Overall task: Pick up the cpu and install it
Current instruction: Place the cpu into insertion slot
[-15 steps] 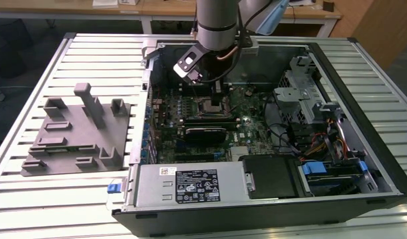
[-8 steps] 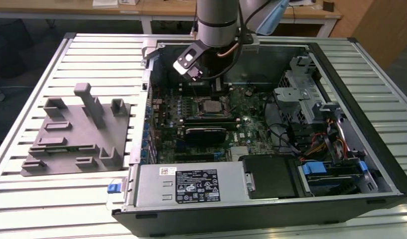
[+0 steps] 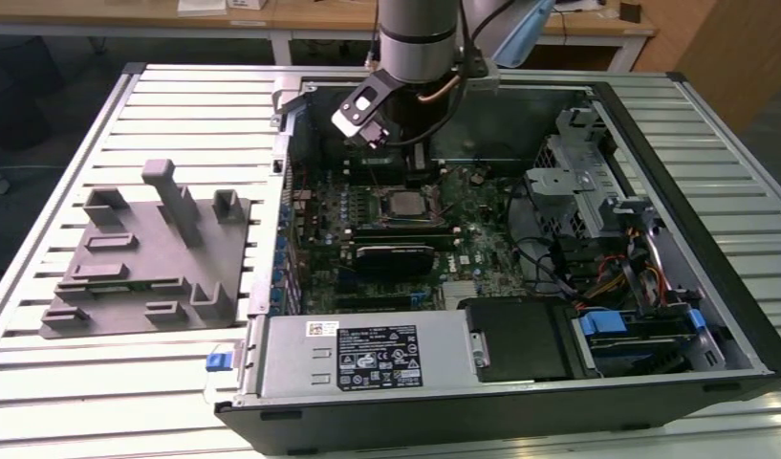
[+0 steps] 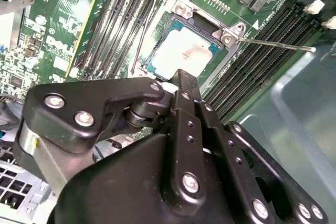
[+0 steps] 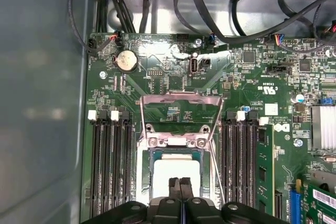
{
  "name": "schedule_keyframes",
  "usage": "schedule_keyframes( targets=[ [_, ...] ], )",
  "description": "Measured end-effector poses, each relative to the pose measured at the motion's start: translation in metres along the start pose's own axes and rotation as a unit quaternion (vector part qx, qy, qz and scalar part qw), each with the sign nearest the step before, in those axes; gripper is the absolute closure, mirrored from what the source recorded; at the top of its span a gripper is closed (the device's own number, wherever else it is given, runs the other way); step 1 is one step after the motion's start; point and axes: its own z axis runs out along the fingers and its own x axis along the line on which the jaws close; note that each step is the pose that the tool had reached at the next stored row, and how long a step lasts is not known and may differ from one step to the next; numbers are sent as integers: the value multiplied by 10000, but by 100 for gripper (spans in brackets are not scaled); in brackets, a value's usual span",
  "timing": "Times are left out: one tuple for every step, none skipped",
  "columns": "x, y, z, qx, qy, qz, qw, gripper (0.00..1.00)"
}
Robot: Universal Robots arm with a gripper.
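Silvery cpu (image 5: 176, 167) sits in socket (image 5: 146, 174); first wrist view shows claw (image 5: 180, 181) pressed together.

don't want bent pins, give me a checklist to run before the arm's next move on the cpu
1. cpu lying flat and square: ok in the first wrist view.
2. Load plate swung up off the cpu: ok.
3. Lever unlatched: ok, it sticks out free in the second wrist view.
4. gripper holding nothing: ok, fingers shut together with nothing between them.
5. gripper clear of the cpu: cannot tell, the tips sit right over its top.
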Motion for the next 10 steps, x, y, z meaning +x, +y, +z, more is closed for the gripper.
schedule_keyframes(
  targets=[
    [0,1,-11,0,0,0,10000,88],
    [0,2,-23,1,0,0,10000,88],
    [0,3,-36,1,0,0,10000,88],
    [0,3,-48,2,0,0,10000,88],
    [-1,4,-61,2,0,0,10000,88],
    [-1,5,-75,2,0,0,10000,88],
    [-1,6,-89,2,0,0,10000,88],
    [-1,7,-102,2,0,0,10000,88],
    [-1,8,-115,2,0,0,10000,88],
    [-1,9,-127,3,0,0,10000,88]
  ],
)
